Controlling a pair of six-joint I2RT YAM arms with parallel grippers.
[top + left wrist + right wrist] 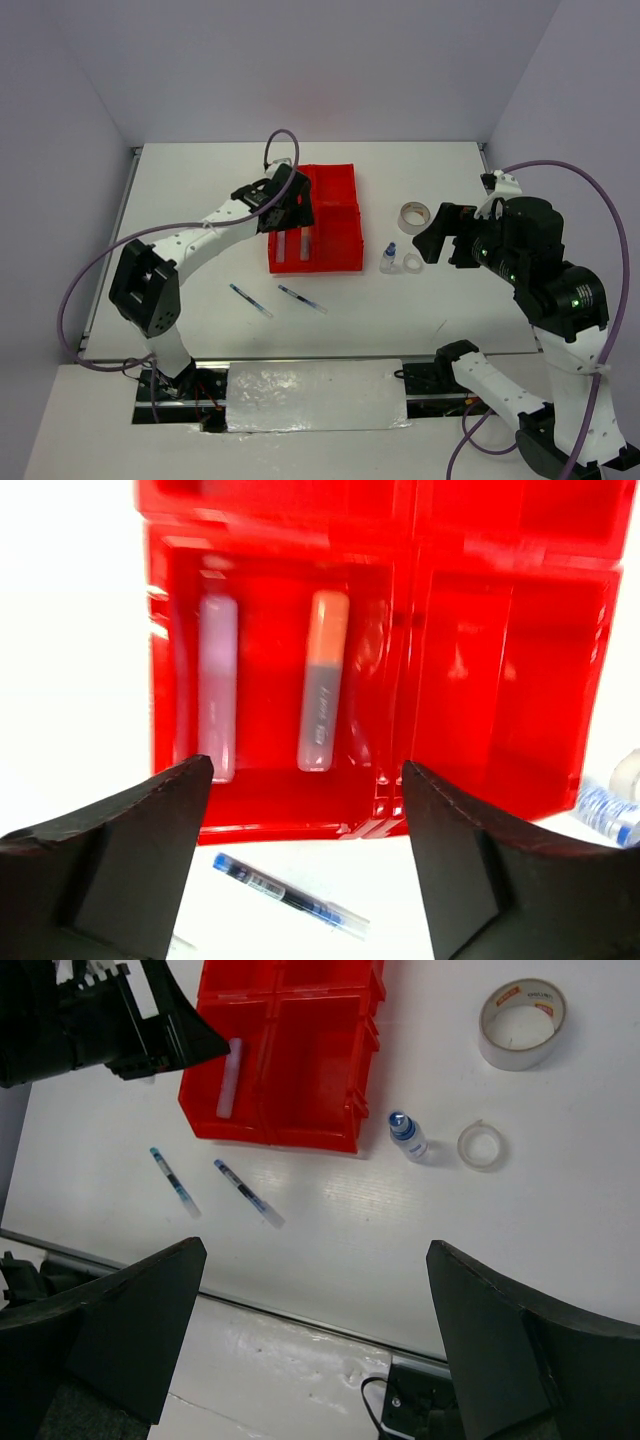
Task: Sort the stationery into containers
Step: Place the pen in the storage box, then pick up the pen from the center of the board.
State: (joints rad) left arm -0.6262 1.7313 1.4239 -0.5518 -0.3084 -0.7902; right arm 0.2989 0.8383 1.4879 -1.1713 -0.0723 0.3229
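Note:
The red four-compartment tray [340, 215] sits mid-table. Its near-left compartment holds a pink stick [217, 685] and an orange stick [323, 680]. I see no green stick. My left gripper [285, 208] hovers over the tray's left side, open and empty [305, 770]. Two thin pens [250, 300] [302, 298] lie on the table in front of the tray. The blue-capped bottle [388, 258], white ring [412, 262] and beige tape roll [413, 215] lie right of the tray. My right gripper [435, 235] is raised beside them, open and empty [315, 1255].
The table's front edge, with a metal strip [300, 1310], runs below the pens. White walls close in the table at left, back and right. The right wrist view shows the left gripper [150, 1030] over the tray's left side [290, 1050].

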